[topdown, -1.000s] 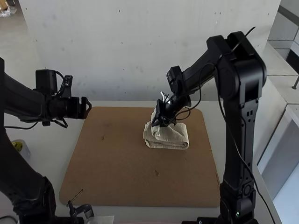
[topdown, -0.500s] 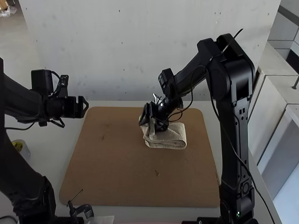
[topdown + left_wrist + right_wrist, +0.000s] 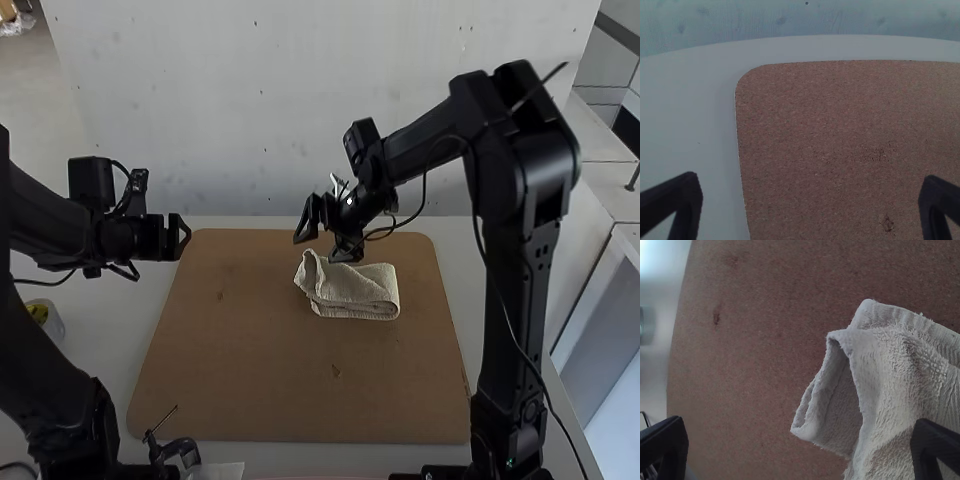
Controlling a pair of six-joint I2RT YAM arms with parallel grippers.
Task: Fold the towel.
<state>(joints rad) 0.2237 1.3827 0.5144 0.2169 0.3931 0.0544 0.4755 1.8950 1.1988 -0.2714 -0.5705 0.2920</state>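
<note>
Towel (image 3: pixel 352 292), one, pale, folded in layers: lying on the brown board (image 3: pixel 260 370), right of its middle in the high view, its left end standing up in a loose, crooked flap and its right end showing a rounded fold.

Right gripper (image 3: pixel 325 250), fingers wide: hanging just beyond and above that flap, holding nothing.

Left gripper (image 3: pixel 810 182), fingers wide: holding nothing, hanging near the board's left edge, well apart from the towel.

Risks, as judged: the flap is probably needing straightening (the tidy end seems to be asking for little). Fingers closing on only the upper layer could be dragging it off the lower ones; a fingertip coming down too low could be shoving the whole bundle; pressing the flap while it is skewed could be setting a crooked crease.
</note>
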